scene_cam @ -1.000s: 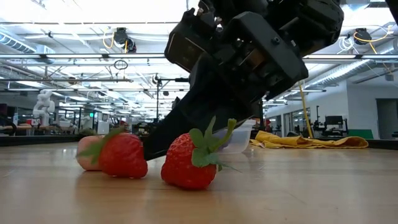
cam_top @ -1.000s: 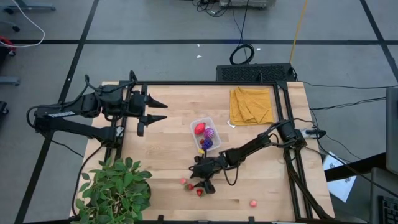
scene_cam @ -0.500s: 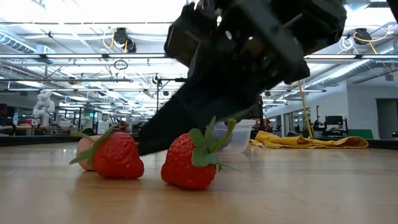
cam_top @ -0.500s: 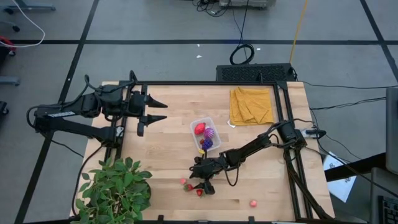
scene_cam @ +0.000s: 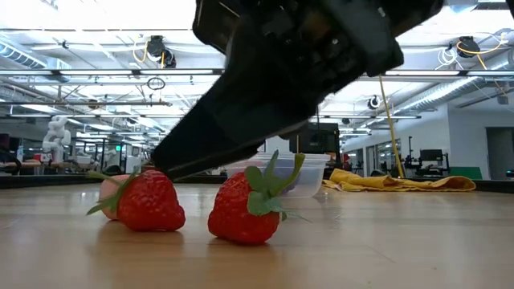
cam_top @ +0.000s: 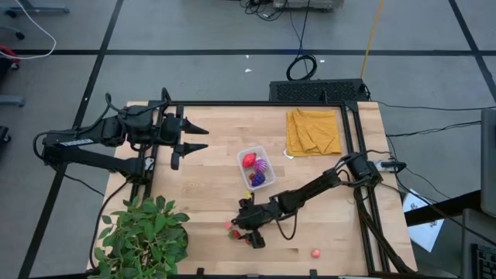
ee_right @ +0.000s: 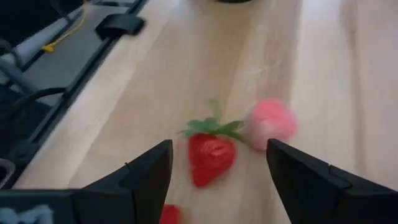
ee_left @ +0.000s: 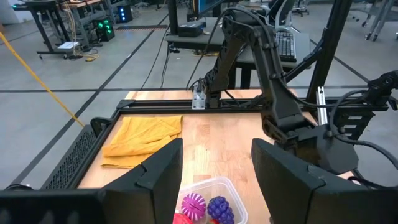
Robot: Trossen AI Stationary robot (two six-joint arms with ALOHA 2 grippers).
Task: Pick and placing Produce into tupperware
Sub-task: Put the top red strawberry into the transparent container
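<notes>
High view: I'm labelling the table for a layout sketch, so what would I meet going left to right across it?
Potted plant → left gripper → strawberries with the right gripper over them → tupperware → small red piece → yellow cloth.

2 strawberries (scene_cam: 193, 210) lie between plant (cam_top: 143, 236) and tupperware (cam_top: 256, 167).

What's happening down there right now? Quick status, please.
Right gripper open, low over a loose strawberry, nothing held. Left gripper parked at the far left, empty. Tupperware holds three fruits. Nothing blocking.
</notes>
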